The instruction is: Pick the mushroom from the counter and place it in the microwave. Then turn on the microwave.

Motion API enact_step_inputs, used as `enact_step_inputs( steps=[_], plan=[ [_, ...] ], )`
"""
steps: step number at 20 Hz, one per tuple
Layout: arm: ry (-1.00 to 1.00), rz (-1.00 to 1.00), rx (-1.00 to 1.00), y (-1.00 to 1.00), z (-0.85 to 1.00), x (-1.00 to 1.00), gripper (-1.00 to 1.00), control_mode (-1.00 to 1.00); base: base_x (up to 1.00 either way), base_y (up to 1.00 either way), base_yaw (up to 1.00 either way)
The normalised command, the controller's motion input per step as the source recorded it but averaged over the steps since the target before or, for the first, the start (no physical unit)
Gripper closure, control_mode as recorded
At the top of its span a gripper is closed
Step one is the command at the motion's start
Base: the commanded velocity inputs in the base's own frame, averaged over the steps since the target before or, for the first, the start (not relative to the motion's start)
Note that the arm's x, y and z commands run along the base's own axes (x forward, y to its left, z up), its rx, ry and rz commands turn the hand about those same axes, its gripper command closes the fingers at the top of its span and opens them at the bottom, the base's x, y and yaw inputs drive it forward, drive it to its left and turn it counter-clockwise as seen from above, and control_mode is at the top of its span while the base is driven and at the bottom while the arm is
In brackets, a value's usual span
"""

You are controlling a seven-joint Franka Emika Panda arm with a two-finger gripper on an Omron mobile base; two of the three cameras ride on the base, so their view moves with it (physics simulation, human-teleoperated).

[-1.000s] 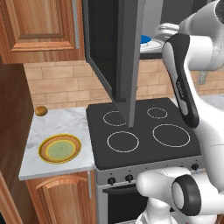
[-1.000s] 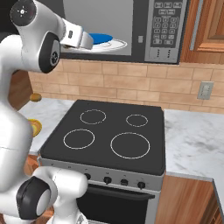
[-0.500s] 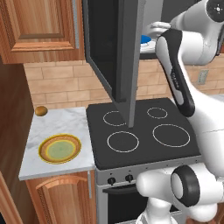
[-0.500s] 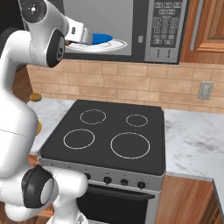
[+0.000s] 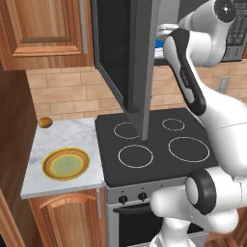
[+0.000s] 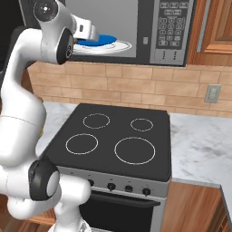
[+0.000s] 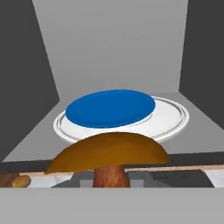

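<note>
The end effector (image 6: 93,32), upper left of the right base view, was clamped on the mushroom (image 7: 108,157) before the open microwave (image 6: 149,27), near its blue plate (image 7: 110,107).

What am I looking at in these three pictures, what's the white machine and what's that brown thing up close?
It is a rendered kitchen. The white machine is a robot arm on a driving base. Two pictures come from cameras behind it, left and right. The third looks along its claw, which carries a mushroom at the open microwave. Inside sits a blue plate on a white turntable. Below is a black stovetop. On the marble counter lie a yellow plate and a brown ball.
</note>
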Motion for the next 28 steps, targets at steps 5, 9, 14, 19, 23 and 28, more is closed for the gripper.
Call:
enact_step_inputs(
  steps=[5,9,14,19,23,28],
  plan=[
    [0.00,0.02,-0.05,0.01,0.00,0.40,1.00,-1.00,0.00,0.00,0.00],
    [0.00,0.02,-0.03,0.03,-0.01,0.38,1.00,-1.00,0.00,0.00,0.00],
    [0.03,0.02,-0.02,0.01,-0.06,0.46,1.00,-1.00,0.00,0.00,0.00],
    [0.04,0.02,-0.02,0.02,-0.08,0.36,1.00,-1.00,0.00,0.00,0.00],
    [0.03,0.02,-0.02,0.06,-0.05,0.37,1.00,-1.00,0.00,0.00,0.00],
    [0.02,0.02,-0.03,0.04,-0.07,0.30,1.00,-1.00,0.00,0.00,0.00]
  ],
)
